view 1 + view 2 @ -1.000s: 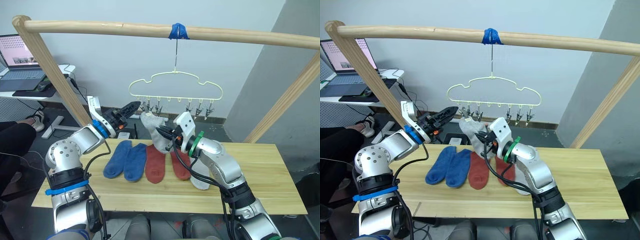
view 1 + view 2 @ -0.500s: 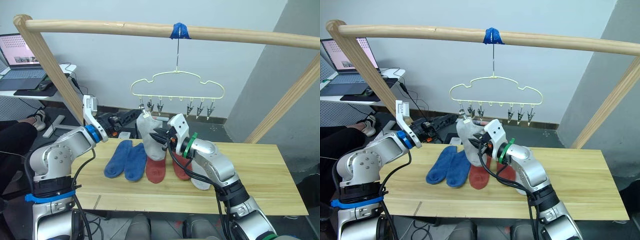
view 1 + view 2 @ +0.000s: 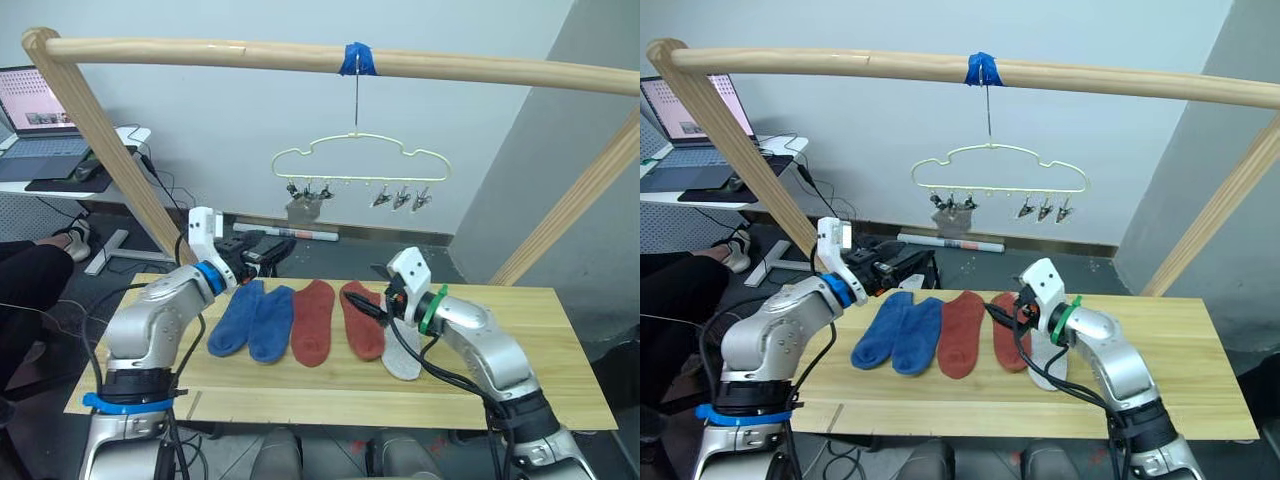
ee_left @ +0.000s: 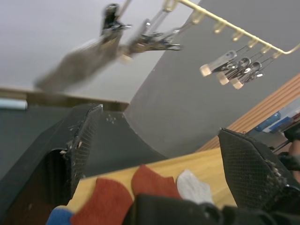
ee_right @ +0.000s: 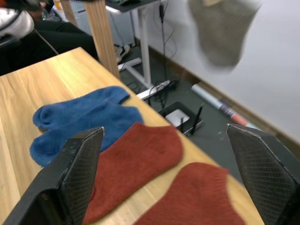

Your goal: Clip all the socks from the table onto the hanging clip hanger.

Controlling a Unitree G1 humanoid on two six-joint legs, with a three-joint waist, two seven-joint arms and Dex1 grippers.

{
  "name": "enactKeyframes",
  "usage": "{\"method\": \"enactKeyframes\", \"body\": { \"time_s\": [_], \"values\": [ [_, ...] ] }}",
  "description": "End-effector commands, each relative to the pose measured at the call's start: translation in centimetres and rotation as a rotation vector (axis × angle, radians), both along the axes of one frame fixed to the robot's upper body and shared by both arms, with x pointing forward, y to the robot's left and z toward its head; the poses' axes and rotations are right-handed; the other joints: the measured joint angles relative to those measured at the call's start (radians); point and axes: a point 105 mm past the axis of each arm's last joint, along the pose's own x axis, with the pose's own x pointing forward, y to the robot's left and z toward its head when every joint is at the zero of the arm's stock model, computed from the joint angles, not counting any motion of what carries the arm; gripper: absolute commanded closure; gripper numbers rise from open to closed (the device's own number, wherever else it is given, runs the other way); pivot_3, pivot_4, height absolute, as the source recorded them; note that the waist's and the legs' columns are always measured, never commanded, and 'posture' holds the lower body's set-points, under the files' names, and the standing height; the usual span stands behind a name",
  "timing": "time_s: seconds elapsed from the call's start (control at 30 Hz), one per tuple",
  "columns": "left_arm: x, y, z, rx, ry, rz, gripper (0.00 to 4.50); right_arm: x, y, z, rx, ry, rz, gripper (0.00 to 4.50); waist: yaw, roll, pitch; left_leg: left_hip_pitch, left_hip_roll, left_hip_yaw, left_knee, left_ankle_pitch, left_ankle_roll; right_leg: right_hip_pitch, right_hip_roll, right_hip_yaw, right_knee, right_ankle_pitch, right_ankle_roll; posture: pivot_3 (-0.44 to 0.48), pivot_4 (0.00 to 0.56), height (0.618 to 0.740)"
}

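You have one grey sock (image 3: 303,209) hanging from a clip near the left end of the clip hanger (image 3: 360,168), upper centre of the head view, and it looks swung or blurred, so your main risk is a weak bite: if the clip only caught the edge of the knit, the sock could slip off. The hanger hangs free on its hook, so any nudge may set it swaying and make the next clip hard to meet. Both claws are released and hold nothing: your left gripper (image 3: 262,250) sits left of centre, above the table's (image 3: 300,385) far edge; your right gripper (image 3: 375,306) is low at centre, over the red socks (image 3: 335,319). Five socks lie in a row on the table: two blue socks (image 3: 250,318), two red, one grey (image 3: 402,350). There are no containers here.
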Motion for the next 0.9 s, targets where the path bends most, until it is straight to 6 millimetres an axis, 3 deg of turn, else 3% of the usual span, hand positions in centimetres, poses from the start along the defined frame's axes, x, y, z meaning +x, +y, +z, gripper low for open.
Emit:
{"method": "enactKeyframes", "body": {
  "time_s": [0.03,0.13,0.33,0.9],
  "values": [
    [0.7,-0.3,1.7,0.055,-0.153,0.023,0.0,-0.5,-1.5,2.8,0.049,-0.07,-0.026,0.07,0.0,0.0,0.0,0.0,0.0,0.0,0.0,0.0,0.0,0.0,0.0,0.0,0.0,0.0,0.0,0.037,0.116,0.74],
    [1.0,-1.0,2.2,0.047,-0.219,0.021,0.47,-0.8,-1.7,3.7,0.071,-0.084,-0.029,0.0,0.0,0.0,0.0,0.0,0.0,0.0,0.0,0.0,0.0,0.0,0.0,0.0,-0.001,0.0,0.0,0.025,0.117,0.74],
    [1.8,-2.4,2.2,0.096,-0.304,0.054,2.14,-1.3,-1.1,5.4,0.14,-0.127,-0.018,0.0,-0.002,0.0,0.0,0.0,-0.001,0.0,0.0,0.0,0.0,0.0,0.0,0.001,-0.001,0.0,0.0,0.009,0.115,0.74],
    [4.9,-3.8,2.2,0.078,-0.382,0.133,2.14,-2.6,1.2,10.1,0.293,-0.221,0.145,0.0,-0.003,0.0,0.0,-0.001,-0.001,0.0,0.0,0.0,0.0,0.001,0.0,0.0,-0.002,0.0,0.0,-0.015,0.111,0.74]
  ]
}}
